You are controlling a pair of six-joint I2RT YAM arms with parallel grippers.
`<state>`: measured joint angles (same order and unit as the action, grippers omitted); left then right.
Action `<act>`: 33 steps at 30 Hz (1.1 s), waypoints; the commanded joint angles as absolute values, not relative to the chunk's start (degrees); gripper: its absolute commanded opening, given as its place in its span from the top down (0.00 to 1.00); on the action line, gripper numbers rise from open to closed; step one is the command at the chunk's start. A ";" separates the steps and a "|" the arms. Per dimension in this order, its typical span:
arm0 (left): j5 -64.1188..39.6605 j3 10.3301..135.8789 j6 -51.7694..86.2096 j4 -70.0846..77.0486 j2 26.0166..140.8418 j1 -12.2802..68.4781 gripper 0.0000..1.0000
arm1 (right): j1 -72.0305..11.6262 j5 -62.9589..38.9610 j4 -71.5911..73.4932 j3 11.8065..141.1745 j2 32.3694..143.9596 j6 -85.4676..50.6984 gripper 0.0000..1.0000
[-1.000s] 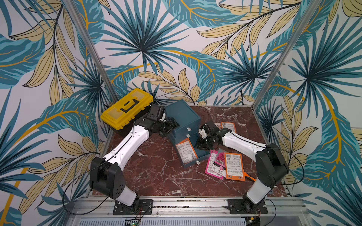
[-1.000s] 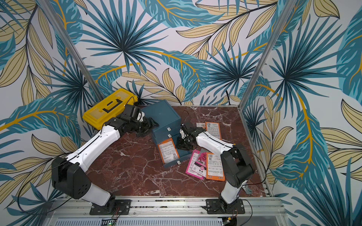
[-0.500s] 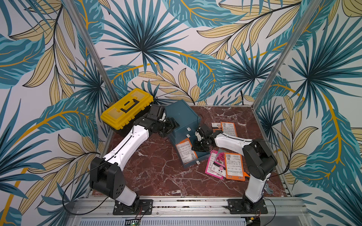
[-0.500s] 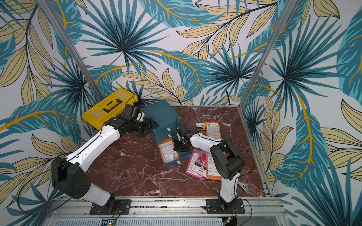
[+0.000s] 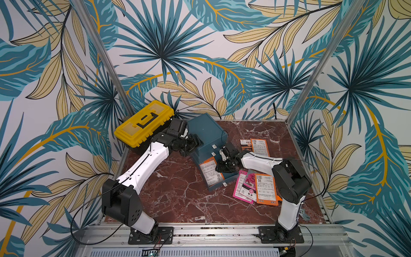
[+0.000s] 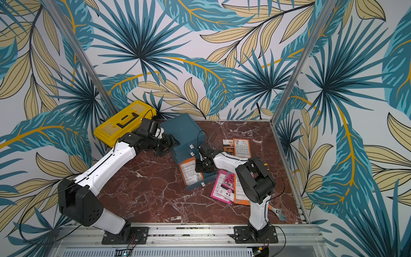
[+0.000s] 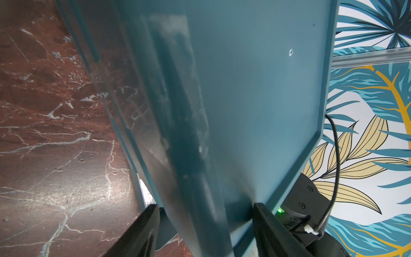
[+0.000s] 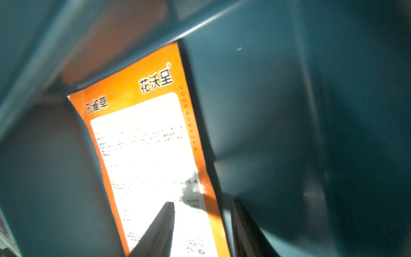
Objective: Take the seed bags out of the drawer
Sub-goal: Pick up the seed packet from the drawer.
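The teal cabinet (image 5: 204, 129) has its bottom drawer (image 5: 220, 185) pulled out, and one orange seed bag (image 5: 210, 172) (image 8: 144, 144) lies flat in it. My right gripper (image 5: 224, 168) (image 8: 202, 222) is down in the drawer, open. One finger is over the bag's white panel and the other is beside the bag's orange edge. Other seed bags lie out on the table: a magenta one (image 5: 243, 187), an orange one (image 5: 265, 189) and another orange one (image 5: 259, 146) farther back. My left gripper (image 5: 193, 144) (image 7: 205, 222) is part open astride the cabinet's left edge.
A yellow toolbox (image 5: 144, 122) stands at the back left against the wall, just behind my left wrist. An orange-handled wrench (image 6: 277, 213) lies at the front right near the right arm's base. Metal frame posts and patterned walls close in the red marble table (image 5: 178, 195).
My right gripper has moved left from beside the drawer into it, over the orange seed bag, and its jaws have widened a little. The left arm has stayed put.
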<state>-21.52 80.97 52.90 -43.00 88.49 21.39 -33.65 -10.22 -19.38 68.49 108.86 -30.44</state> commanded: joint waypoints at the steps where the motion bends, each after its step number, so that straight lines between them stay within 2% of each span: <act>1: -21.61 83.10 51.59 -44.65 88.88 21.53 0.30 | -34.28 -14.31 -15.44 67.67 112.13 -32.45 0.59; 11: -21.45 82.06 52.11 -44.07 88.03 21.56 0.30 | -34.35 -22.24 -6.71 65.45 114.76 -39.22 0.70; 14: -21.24 81.74 52.12 -43.96 87.57 21.56 0.30 | -34.32 -21.91 -7.25 65.28 114.46 -39.63 0.84; 20: -20.91 80.89 52.28 -43.78 87.10 21.58 0.30 | -33.93 -20.17 -8.37 64.54 112.11 -41.90 1.00; 33: -20.69 79.65 52.65 -43.40 86.29 21.62 0.30 | -32.21 -18.21 -16.80 67.10 106.26 -43.17 1.00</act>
<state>-19.51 80.93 53.17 -42.92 88.01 21.02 -32.23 -19.70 -12.34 65.95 108.62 -43.29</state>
